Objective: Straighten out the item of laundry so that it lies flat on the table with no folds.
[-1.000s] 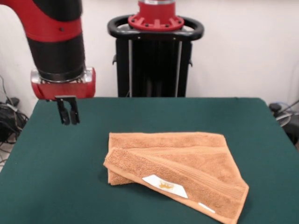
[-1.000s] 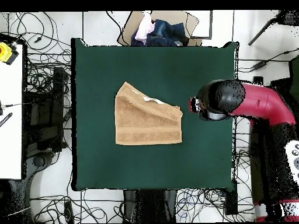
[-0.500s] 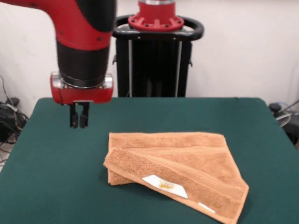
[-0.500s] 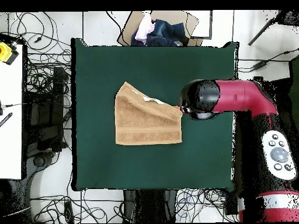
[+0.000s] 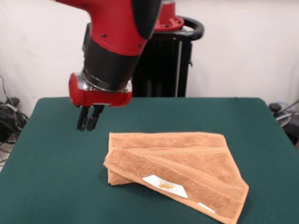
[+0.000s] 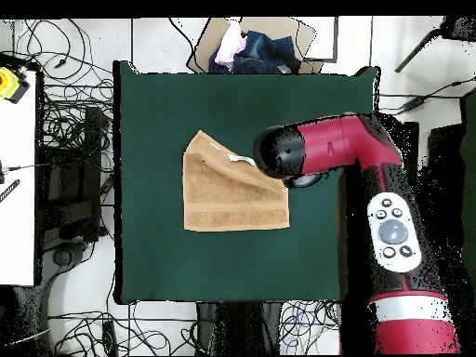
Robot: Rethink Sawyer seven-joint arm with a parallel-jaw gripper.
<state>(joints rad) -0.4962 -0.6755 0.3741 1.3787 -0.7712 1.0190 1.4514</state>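
Dark green felt covers the worktop (image 5: 51, 186), which fills most of the front view below a pale wall and the black pedestal (image 5: 159, 65) at its far side. Loose cables (image 6: 65, 121) lie on the floor around the worktop in the overhead view, and a heap of dark and pale cloth (image 6: 246, 46) sits just off one worktop edge.

Item of laundry: the orange-tan towel (image 5: 182, 163) lies near the worktop centre, folded. One layer rests flat on the felt; a second layer is turned over it at an angle, so that a corner of the towel points toward the camera in the front view. A woven band stripe (image 5: 196, 175) runs along the upper layer. A white label (image 5: 164, 185) with a small gold mark faces up on the folded-over layer.

End effector (image 5: 88, 120): it hangs from the red and black arm (image 5: 117, 42), above the felt and just beside the towel's corner nearest the pedestal, not touching the cloth. Its two black fingers (image 5: 82, 122) stand close together with only a narrow gap, and they hold nothing.
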